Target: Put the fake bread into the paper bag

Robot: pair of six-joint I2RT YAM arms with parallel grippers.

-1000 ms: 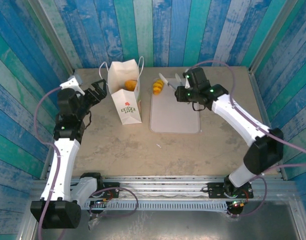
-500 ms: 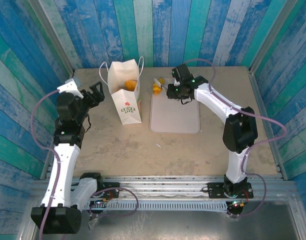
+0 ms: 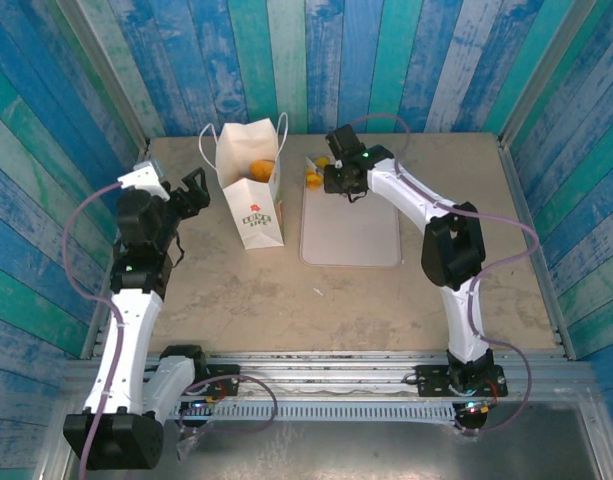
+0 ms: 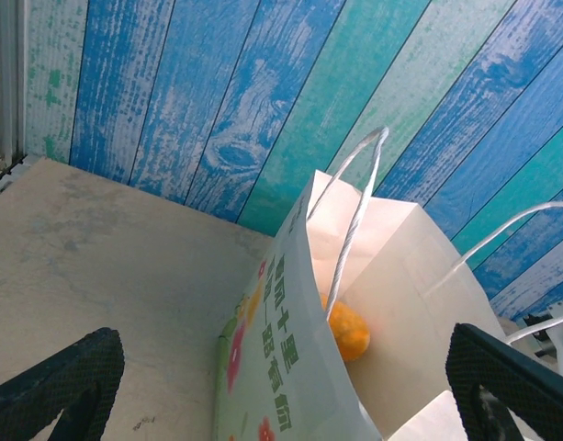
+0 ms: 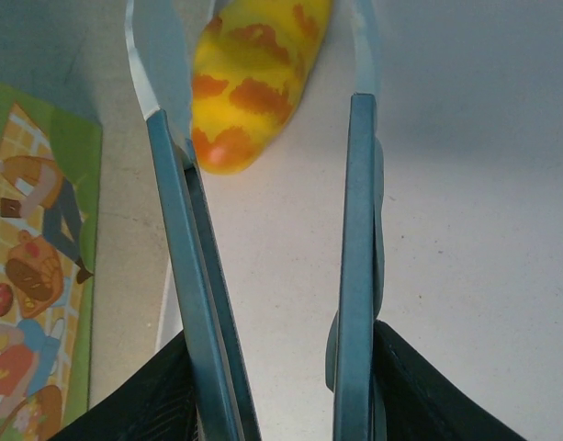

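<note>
top external: left gripper [image 3: 191,190] spread wide beside paper bag [image 3: 251,200], orange bread piece [image 3: 261,168] inside; right gripper [image 3: 333,178] by croissant [image 3: 314,178] at tray [image 3: 351,235] corner | left wrist: fingers [image 4: 56,377] far apart, bread piece [image 4: 347,331] in bag [image 4: 290,367] | right wrist: gripper [image 5: 272,386] clamps tongs [image 5: 359,230], blades flanking croissant [image 5: 253,73]

**Bag upright, one pastry in, one out**

The white paper bag [image 3: 254,195] stands upright and open near the tabletop's [image 3: 236,290] far edge, left of centre, with its cord handles up and its red logo facing the near edge. An orange pastry [image 4: 347,333] lies inside. A yellow, orange-striped croissant [image 5: 253,83] lies just right of the bag.
</note>
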